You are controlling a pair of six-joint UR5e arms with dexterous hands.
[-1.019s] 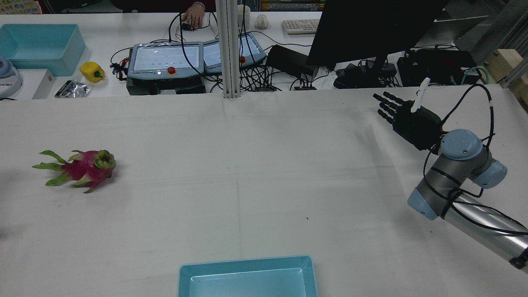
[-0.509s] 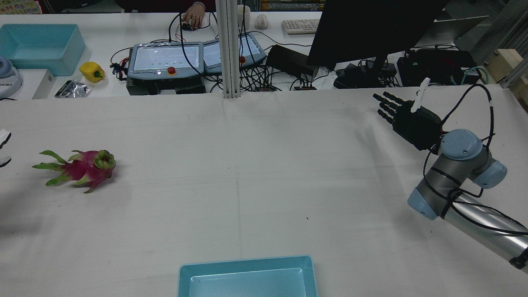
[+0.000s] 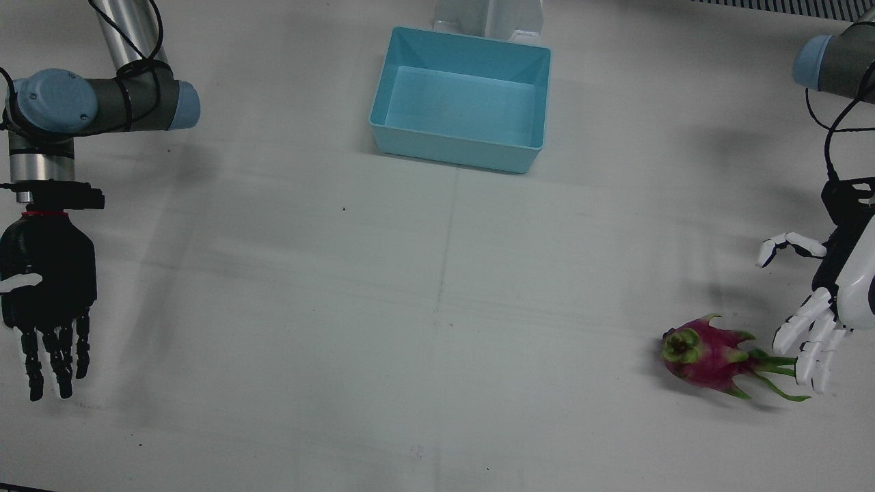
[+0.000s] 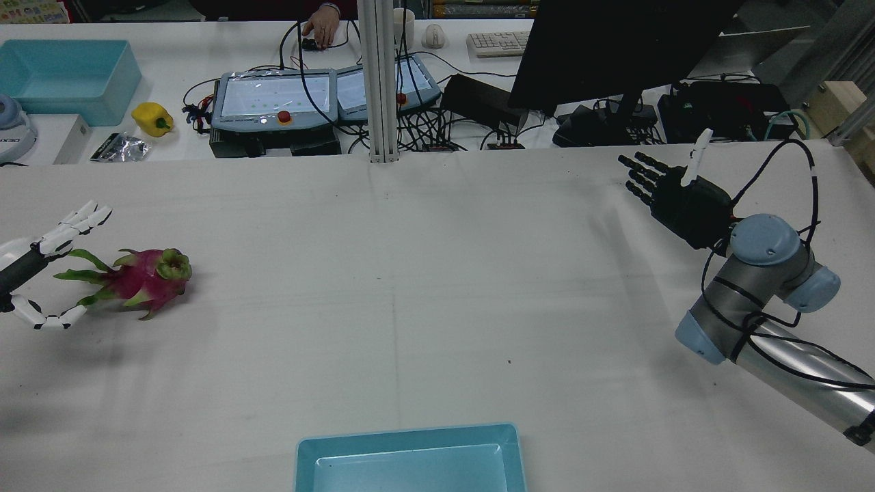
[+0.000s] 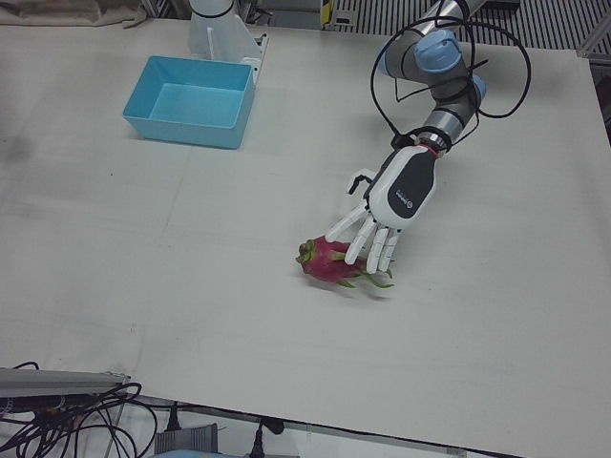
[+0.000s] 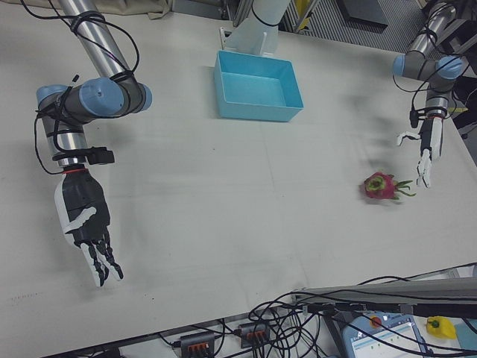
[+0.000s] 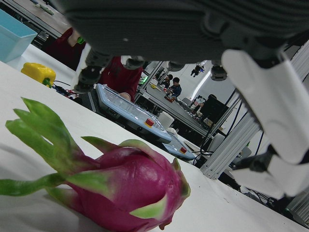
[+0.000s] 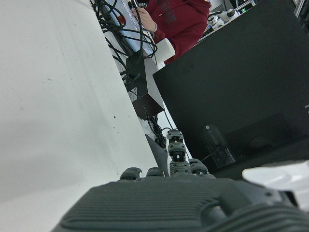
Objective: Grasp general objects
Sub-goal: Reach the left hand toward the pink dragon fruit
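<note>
A magenta dragon fruit with green leafy scales lies on its side on the white cloth-covered surface, out near the edge of the half served by the robot's left arm, well apart from the empty light-blue plastic bin that sits between the two pedestals. Its long green tips point toward the white left hand, while its rounder blossom end faces the middle of the surface. Lying this way, the body seems open to a grasp from above and from the leafy side. The left hand appears to be set for just that: it hovers at the leafy end with its fingers spread wide and stretched forward and down over the fruit, the thumb held apart to one side, holding nothing. In the rear view the fingers bracket the green tips on both sides, but I cannot tell whether any of them touches the fruit. The hand's own camera shows the fruit close under the palm. The black right hand hangs far away over its own half, palm flat, fingers straight and slightly apart, empty. It looks parked so the left arm can work unhindered.
</note>
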